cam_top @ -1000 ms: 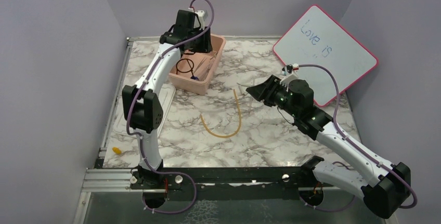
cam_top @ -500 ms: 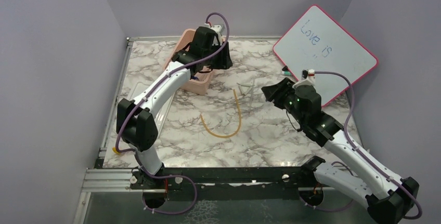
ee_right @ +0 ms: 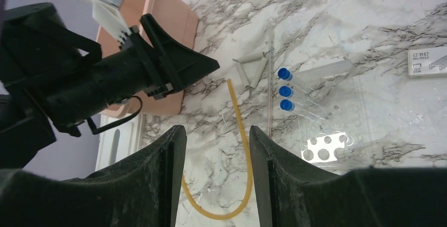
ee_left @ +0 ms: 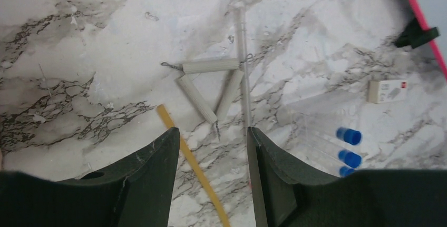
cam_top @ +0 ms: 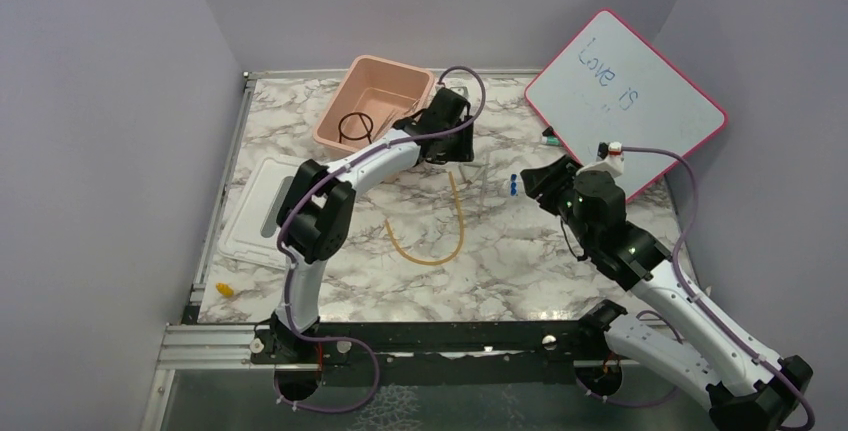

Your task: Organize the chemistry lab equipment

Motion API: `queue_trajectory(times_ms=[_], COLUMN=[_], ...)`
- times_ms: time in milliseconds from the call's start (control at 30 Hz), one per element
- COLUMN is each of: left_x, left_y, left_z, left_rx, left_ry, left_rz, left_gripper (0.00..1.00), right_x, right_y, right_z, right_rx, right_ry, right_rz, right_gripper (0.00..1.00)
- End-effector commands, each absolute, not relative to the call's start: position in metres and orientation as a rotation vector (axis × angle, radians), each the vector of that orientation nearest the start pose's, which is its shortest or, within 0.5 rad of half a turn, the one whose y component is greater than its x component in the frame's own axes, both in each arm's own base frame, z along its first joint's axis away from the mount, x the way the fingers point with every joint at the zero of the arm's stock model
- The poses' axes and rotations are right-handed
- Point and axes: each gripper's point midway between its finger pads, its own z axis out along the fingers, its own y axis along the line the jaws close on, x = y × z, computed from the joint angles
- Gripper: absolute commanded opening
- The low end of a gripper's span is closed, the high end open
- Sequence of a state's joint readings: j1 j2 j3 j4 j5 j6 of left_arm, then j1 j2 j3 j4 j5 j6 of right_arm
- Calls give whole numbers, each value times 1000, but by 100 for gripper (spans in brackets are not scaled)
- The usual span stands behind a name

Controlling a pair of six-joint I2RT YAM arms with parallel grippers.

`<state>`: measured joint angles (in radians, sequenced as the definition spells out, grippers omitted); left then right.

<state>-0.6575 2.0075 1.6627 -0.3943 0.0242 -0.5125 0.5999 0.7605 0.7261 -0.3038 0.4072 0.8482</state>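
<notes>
Top external view: a marble-patterned table (cam_top: 520,281) fills a small booth with plain lavender walls (cam_top: 100,151) on the left, back and right. A metal rail (cam_top: 450,336) runs along the near edge, where both arms are bolted. A red-framed whiteboard (cam_top: 625,101) with handwriting leans in the far right corner. A pink tub (cam_top: 390,79) sits at the far left with a black wire ring (cam_top: 355,128) inside it. Its white lid (cam_top: 260,211) lies flat on the table, nearer and to the left. A small yellow piece (cam_top: 225,290) rests close to the near left edge.

An amber tube (cam_top: 432,263) bent in a U lies mid-table with its open ends pointing away from the arms. Just past its right end lie a triangle of white cylinders on wire (ee_left: 211,66) and a thin glass rod (ee_left: 242,42) that crosses the triangle's corner. To the right are clear tubes with blue caps (ee_right: 285,89), side by side among clear plastic that is hard to make out. Beyond them lies a small white box (ee_left: 389,90), and a small dark object (ee_left: 416,33) sits against the whiteboard's frame.

The left jaws hang over the triangle, moderately apart and holding nothing. The right jaws stand half open and empty, aimed across the tube from the right.
</notes>
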Motion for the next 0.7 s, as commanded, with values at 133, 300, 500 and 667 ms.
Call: queue_trajectory(times_ms=[133,300,500,667], left_x=[436,439,431,430], left_y=[-362,-366,-365,-362], left_z=[95,70,44,33], left_rx=[127,144,161,170], left_ry=[2400,2437,2494,2515], left_rz=[-505,-460,-425,-382], left_gripper=[52,47,38,36], right_x=[272,272,273,273], right_y=[122,124,123,123], right_z=[228,227,227,228], right_rx=[562,560,558,557], right_ry=[1859,1865,1867,1865], right_rz=[526,526,519,521], right_gripper=[52,52,52,52])
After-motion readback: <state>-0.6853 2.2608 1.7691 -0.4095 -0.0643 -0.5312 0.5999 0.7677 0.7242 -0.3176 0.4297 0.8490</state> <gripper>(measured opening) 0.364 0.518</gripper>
